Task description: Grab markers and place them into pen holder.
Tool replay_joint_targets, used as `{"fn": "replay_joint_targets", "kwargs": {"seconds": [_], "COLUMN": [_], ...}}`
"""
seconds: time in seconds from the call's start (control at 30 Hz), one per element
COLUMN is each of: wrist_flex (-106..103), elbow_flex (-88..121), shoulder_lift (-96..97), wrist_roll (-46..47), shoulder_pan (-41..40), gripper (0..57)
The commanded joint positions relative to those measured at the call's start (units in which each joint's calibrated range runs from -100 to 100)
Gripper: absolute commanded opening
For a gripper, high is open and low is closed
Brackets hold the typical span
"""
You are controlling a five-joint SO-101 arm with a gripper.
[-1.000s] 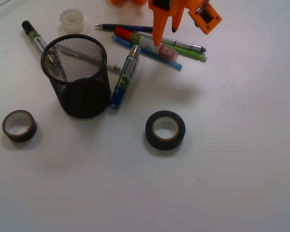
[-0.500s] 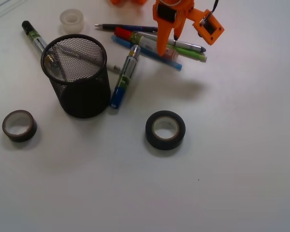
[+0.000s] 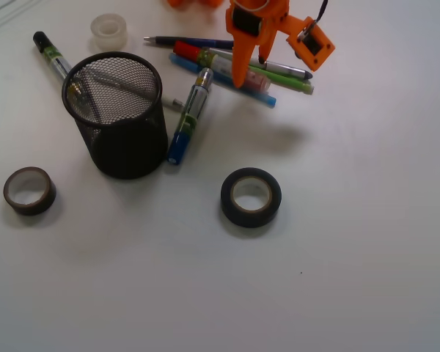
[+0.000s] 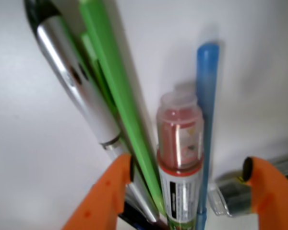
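My orange gripper (image 3: 251, 67) is open, low over the pile of pens at the back. In the wrist view the gripper (image 4: 187, 171) straddles the red-capped marker (image 4: 180, 139), with its fingers (image 4: 113, 191) on either side and not touching it. That marker (image 3: 224, 66) lies slanted among thin pens. The blue-capped marker (image 3: 187, 117) lies beside the black mesh pen holder (image 3: 125, 150); its clear end (image 4: 230, 199) shows by my right finger. The black-capped marker (image 3: 53, 55) lies behind the holder, partly hidden by it.
A green pen (image 4: 113, 81), a silver pen (image 4: 77, 81) and a light-blue pen (image 4: 207, 110) lie right beside the red marker. A dark-blue pen (image 3: 194, 42), a clear tape roll (image 3: 108, 28), a black tape roll (image 3: 251, 196) and a brown tape roll (image 3: 29, 189) lie around.
My gripper has come down onto the pen pile and shifted slightly left, now straddling the red-capped marker. Nothing else has moved.
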Motion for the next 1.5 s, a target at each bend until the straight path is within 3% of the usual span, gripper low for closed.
{"fn": "replay_joint_targets", "kwargs": {"seconds": [0.0, 0.17, 1.47], "wrist_flex": [-0.3, -0.3, -6.7], "elbow_flex": [-2.1, -2.2, 0.3], "shoulder_lift": [-0.1, -0.1, 4.9], "wrist_roll": [0.1, 0.2, 0.0], "shoulder_pan": [0.5, 0.5, 0.4], "gripper": [25.4, 20.1, 19.5]}}
